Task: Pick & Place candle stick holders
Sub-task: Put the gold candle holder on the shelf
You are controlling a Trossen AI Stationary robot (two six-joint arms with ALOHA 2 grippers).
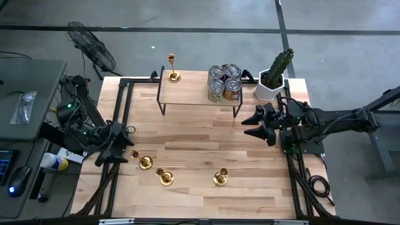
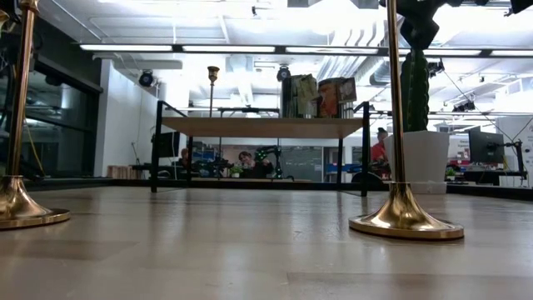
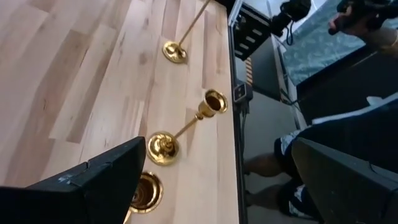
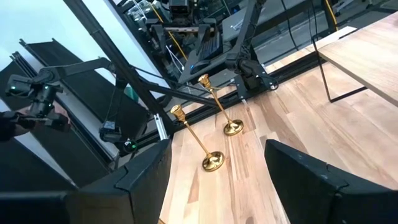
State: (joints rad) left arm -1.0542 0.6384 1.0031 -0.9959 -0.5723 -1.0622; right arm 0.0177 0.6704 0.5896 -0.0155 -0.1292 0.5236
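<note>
**On the shelf: one holder placed, three still to go**

On the black-legged wooden shelf (image 1: 187,94) at the far side of the table (image 1: 206,187), one gold candle stick holder (image 1: 173,67) stands upright at the end away from the cluster of tin cans (image 1: 224,82). By the look of it, that one is done. The other three stand well in front of the shelf, in a loose row near the table's front edge: one (image 1: 145,162) nearest the left arm, a second (image 1: 165,177) just beside it, and a third (image 1: 220,178) farther along, roughly in line with the cans. So I judge the job about a quarter finished.

The left gripper (image 1: 125,152) hangs well above the table, near the closest of those three, jaws spread wide and holding nothing; its wrist view shows that holder's base (image 3: 147,193) right by one finger. The right gripper (image 1: 257,124) waits off the shelf's can end, near the potted cactus (image 1: 275,76), its jaws partly open and empty.
</note>
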